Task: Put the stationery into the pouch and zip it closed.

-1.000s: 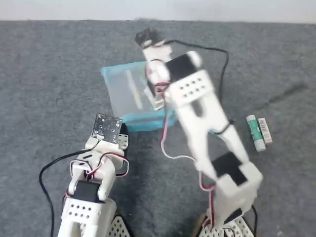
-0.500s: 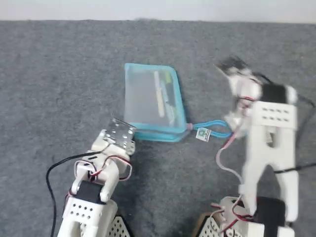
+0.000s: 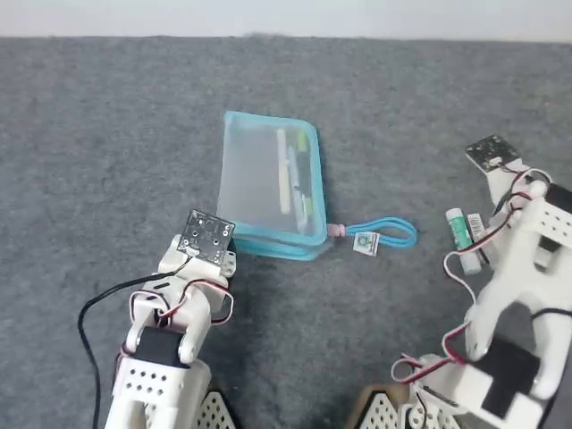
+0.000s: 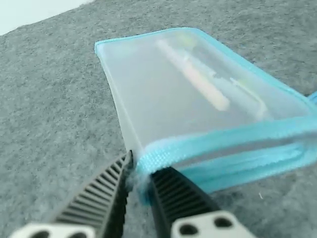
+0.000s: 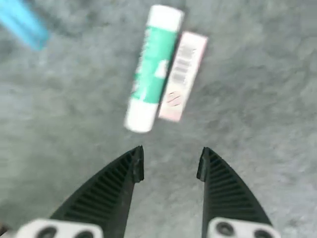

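A translucent pouch [image 3: 264,179] with a light-blue zip edge lies mid-table, several pens [image 3: 295,174] inside it. Its blue strap loop [image 3: 386,232] and small tag [image 3: 365,243] trail to the right. My left gripper [image 4: 142,166] is shut on the pouch's [image 4: 183,94] near corner, at the zip end. A green-and-white glue stick [image 5: 151,67] and a pink eraser [image 5: 181,77] lie side by side on the carpet just ahead of my right gripper [image 5: 171,161], which is open and holds nothing. In the high view the right arm [image 3: 527,241] partly covers the glue stick [image 3: 458,231].
Grey carpet [image 3: 107,134] covers the whole table. The left arm's base [image 3: 156,375] and the right arm's base [image 3: 465,393] stand at the near edge. A bit of the blue strap [image 5: 22,20] shows at the corner of the right wrist view.
The right arm swung from over the pouch to the right and now hangs over the glue stick. The pouch turned and shifted; the left gripper kept its corner.
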{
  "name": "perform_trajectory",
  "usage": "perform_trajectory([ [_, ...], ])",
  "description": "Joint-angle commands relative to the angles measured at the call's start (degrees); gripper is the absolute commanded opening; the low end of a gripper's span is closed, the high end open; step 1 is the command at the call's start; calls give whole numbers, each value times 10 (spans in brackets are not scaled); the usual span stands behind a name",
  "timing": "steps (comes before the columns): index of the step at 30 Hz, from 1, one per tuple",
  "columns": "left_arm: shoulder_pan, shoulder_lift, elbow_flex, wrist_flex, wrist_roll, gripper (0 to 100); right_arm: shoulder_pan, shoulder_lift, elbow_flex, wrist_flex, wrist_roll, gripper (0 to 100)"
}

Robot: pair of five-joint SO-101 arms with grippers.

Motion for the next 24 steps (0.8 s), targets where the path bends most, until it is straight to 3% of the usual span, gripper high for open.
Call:
perform_trajectory([
  [1,-5,2,-21,2,11,12,1,18,0,-33,35,172],
  [24,-5,3,-15,-11,11,12,-3,182,0,-129,48,170],
])
